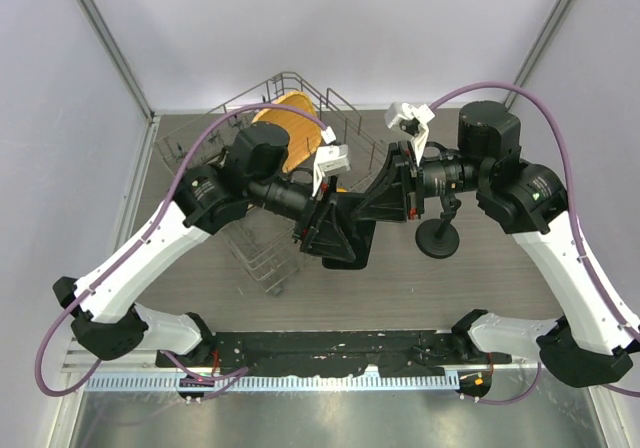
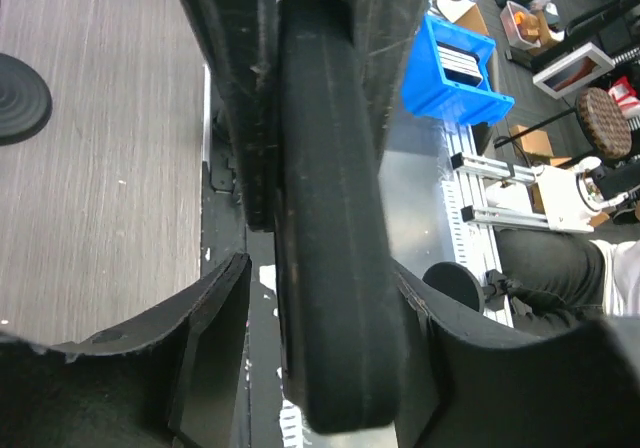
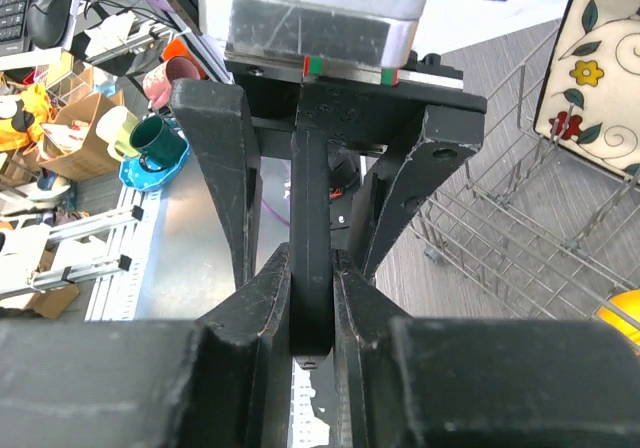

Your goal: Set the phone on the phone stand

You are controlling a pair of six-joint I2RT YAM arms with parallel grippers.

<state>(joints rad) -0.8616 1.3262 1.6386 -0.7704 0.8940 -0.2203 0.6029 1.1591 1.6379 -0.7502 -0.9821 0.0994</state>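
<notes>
The phone [image 1: 352, 246] is a thin black slab held with its broad face turned up above the table between both arms. My right gripper [image 1: 388, 200] is shut on it; in the right wrist view both jaws of the right gripper [image 3: 310, 258] press flat on the phone [image 3: 310, 198]. My left gripper [image 1: 325, 226] is open around the phone's other end. In the left wrist view the phone [image 2: 325, 218] fills the middle of the left gripper [image 2: 320, 268], with a clear gap at the left jaw. The phone stand [image 1: 438, 236] stands right of the grippers; its disc base [image 2: 15, 93] also shows.
A wire dish rack [image 1: 262, 173] stands behind and left of the grippers, with an orange object [image 1: 292, 108] in it. A floral plate [image 3: 600, 68] leans in the rack [image 3: 500, 228]. A blue bin [image 2: 450, 63] and mugs [image 3: 160, 143] lie off the table.
</notes>
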